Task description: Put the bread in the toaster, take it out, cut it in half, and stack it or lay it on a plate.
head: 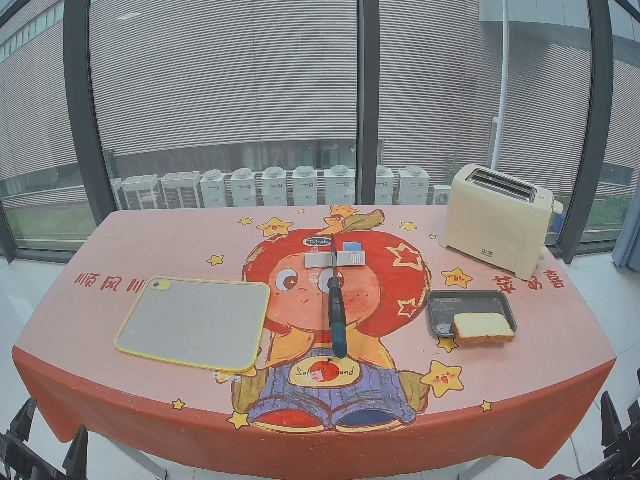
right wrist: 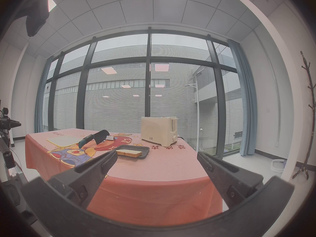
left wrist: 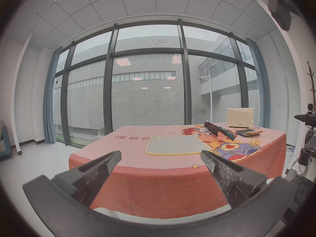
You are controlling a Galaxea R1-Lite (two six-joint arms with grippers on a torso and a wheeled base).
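- while the left gripper [left wrist: 160, 157] hangs off the near side of the table [head: 133, 248], toward its left end, its jaws are spread wide and nothing is between them.
- the right gripper [right wrist: 156, 156] hangs off the near side too, toward the table's right end, with its jaws just as wide and holding nothing.
- the bread [head: 483, 326], one pale slice with a brown crust, lies flat in a dark grey tray [head: 467, 299] on the right part of the table. it fills the tray's near right part, and one edge rests on the rim.
- the toaster [head: 497, 220], cream with two slots on top, stands upright at the far right corner, behind the tray and apart from it.
- the knife [head: 337, 301] lies at the middle of the table. its teal handle points toward the robot and rests on the cloth [head: 547, 341]. its dark blade points to the windows [head: 227, 68] and is propped on a small grey stand [head: 350, 259], so the blade tilts up.
- a board [head: 193, 323], grey with a yellow rim, lies flat on the left half, near the knife and not touching it.
- the cloth is orange-pink, with a cartoon child and yellow stars, and hangs over the table's near edge.
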